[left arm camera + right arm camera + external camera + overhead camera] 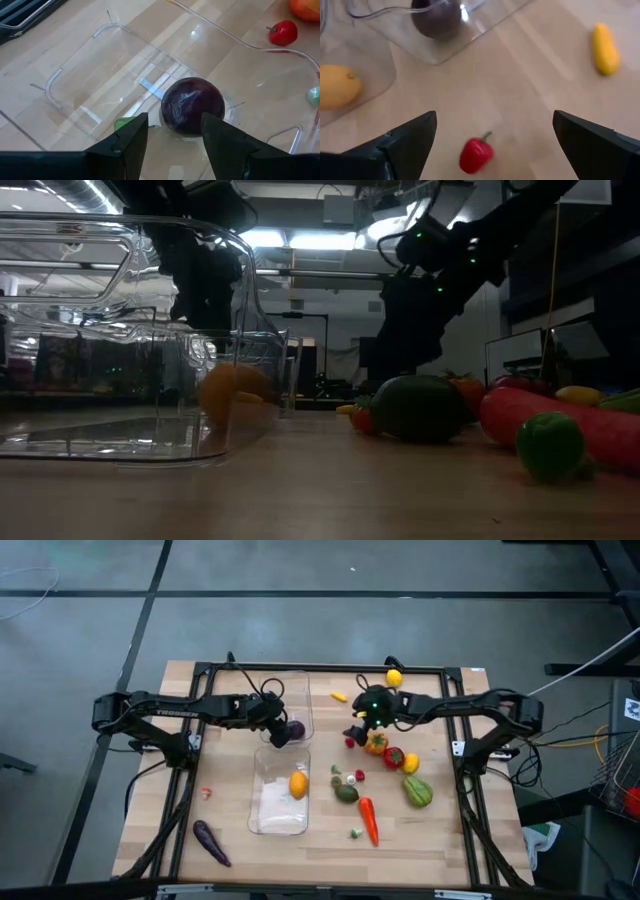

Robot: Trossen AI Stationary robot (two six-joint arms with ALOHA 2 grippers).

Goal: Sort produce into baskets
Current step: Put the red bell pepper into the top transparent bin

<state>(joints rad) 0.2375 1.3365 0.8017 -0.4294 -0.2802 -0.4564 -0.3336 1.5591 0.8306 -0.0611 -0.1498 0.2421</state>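
Left hand spread over a purple ball in the far bin; right hand spread above a red pepper. Carrot points toward the worktop's near edge.

wooden table (black frame), grey floor

Two clear baskets sit on the counter. One holds one mango, the other one dark purple ball. Loose produce includes two lemons, one carrot, one aubergine and one avocado.
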